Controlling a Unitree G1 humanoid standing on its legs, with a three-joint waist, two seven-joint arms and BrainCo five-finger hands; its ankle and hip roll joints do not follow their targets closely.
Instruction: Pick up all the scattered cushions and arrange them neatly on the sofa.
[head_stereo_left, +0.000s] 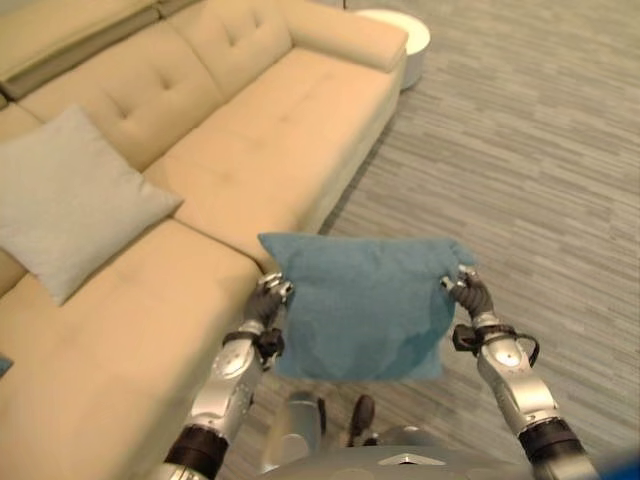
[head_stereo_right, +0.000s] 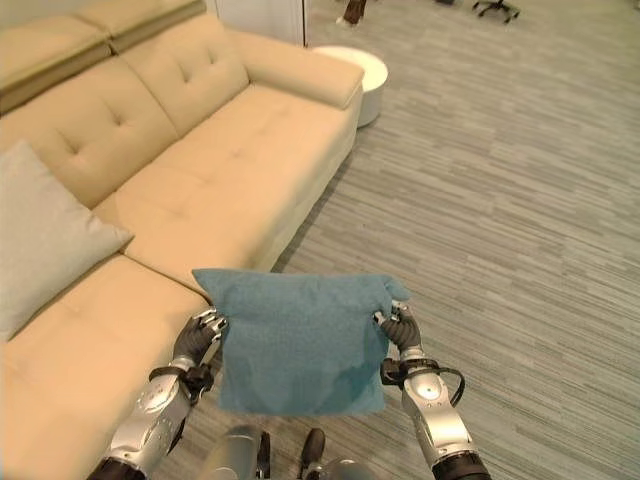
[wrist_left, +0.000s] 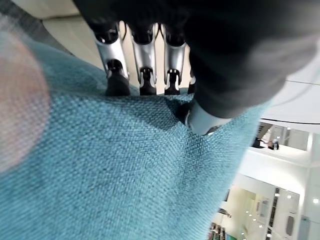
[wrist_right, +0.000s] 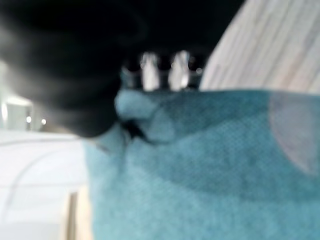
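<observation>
Between our two hands hangs the teal cushion (head_stereo_left: 365, 305), nearest to us, held clear of the floor (head_stereo_left: 520, 150) just off the front edge of the sofa (head_stereo_left: 270, 130). We pinch its left upper corner with our left hand (head_stereo_left: 268, 298), fingers curled into the fabric, and our right hand (head_stereo_left: 470, 290) clamps the right upper corner the same way. Farther left, a pale grey cushion (head_stereo_left: 70, 200) already leans against the sofa's backrest. Beyond the sofa's far arm stands a small round white table (head_stereo_left: 405, 40).

We judge this the carrying step: cushion lifted, not yet placed. Next we need to swing it leftward over the seat, set it upright against the backrest near the grey one, then release both corners.
</observation>
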